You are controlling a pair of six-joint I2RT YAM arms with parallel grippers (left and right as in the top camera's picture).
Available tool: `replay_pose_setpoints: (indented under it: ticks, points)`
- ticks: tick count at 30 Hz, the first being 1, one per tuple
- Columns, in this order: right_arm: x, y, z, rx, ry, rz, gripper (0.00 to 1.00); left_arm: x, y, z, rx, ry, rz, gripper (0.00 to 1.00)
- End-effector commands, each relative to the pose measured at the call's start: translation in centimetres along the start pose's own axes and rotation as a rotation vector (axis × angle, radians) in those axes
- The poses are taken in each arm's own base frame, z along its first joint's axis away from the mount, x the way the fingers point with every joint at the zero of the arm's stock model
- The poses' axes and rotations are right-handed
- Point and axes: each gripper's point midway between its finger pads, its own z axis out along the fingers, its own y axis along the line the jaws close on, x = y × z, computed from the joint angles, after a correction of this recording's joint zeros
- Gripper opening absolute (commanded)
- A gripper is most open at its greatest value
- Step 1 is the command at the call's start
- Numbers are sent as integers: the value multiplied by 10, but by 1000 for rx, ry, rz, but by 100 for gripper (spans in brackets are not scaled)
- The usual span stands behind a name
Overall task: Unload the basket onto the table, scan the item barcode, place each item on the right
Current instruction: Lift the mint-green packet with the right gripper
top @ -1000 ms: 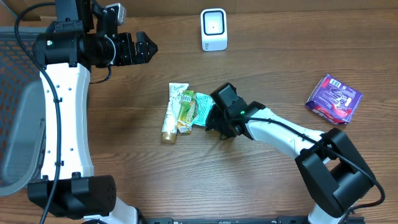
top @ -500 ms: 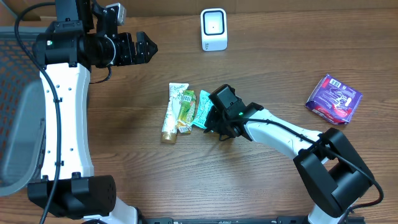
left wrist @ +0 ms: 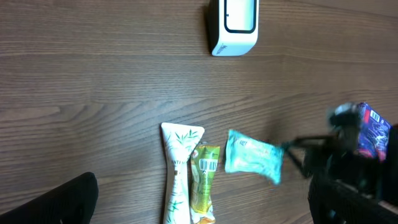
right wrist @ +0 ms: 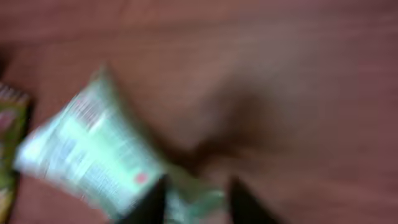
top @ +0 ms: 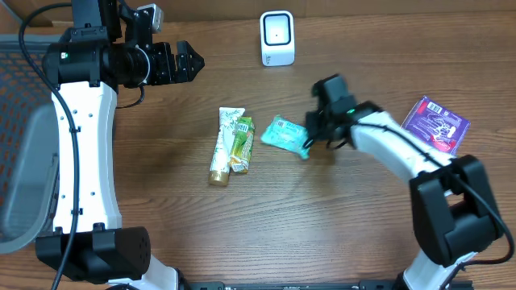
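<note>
The teal packet lies near the middle of the bench, its long axis running roughly from 10 to 4 o'clock in the overhead view. Its 4 o'clock end sits at the right fingers, which approach it from 3 o'clock. The blurred wrist view shows that end between the two fingers, but not whether they pinch it or stand slack, so the grip cannot be told. The right arm is plainly the nearer. The left fingers hang spread wide and empty, well apart at 10 o'clock. The scanner stands at 12 o'clock from the packet with bare wood between, so a path there looks open. A white tube and green sachet lie just beside it at 9 o'clock, and a purple pouch lies far off at 3 o'clock.
</note>
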Motion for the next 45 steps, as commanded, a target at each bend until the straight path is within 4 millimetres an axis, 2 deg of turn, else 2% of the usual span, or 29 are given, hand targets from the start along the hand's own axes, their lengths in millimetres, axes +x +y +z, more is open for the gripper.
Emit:
replay_pose_setpoints:
  ticks: [1, 4, 8, 14, 16, 18, 24, 32, 35, 40, 43, 45]
  points:
    - [-42, -19, -18, 5, -78, 3, 88, 0, -2, 2, 1, 3, -2, 99]
    - [-53, -13, -35, -131, -35, 196, 90, 0, -2, 2, 1, 3, -2, 100]
    - [-40, -2, -46, -304, 91, 359, 90, 0, -1, 2, 1, 3, -2, 100]
    - [-5, -5, -27, -307, 171, 230, 88, 0, -2, 2, 1, 3, -2, 100]
    - [5, 2, -19, -369, 204, 153, 88, 0, -2, 2, 1, 3, -2, 100]
    - [11, 12, -13, -454, 223, 89, 88, 0, -2, 2, 1, 3, -2, 100]
    - [23, 15, 14, -515, 266, 72, 86, 0, -2, 2, 1, 3, -2, 100]
    - [39, 28, 38, -603, 322, 79, 76, 0, -2, 2, 1, 3, -2, 99]
    - [48, 35, 43, -614, 354, 86, 65, 0, -2, 2, 1, 3, -2, 100]
    - [58, 41, 49, -603, 393, 101, 28, 0, -2, 2, 1, 3, -2, 100]
    - [59, 36, 54, -555, 404, 145, 5, 0, -2, 2, 1, 3, -2, 99]
    - [56, 35, 53, -561, 405, 176, 4, 0, -2, 2, 1, 3, -2, 100]
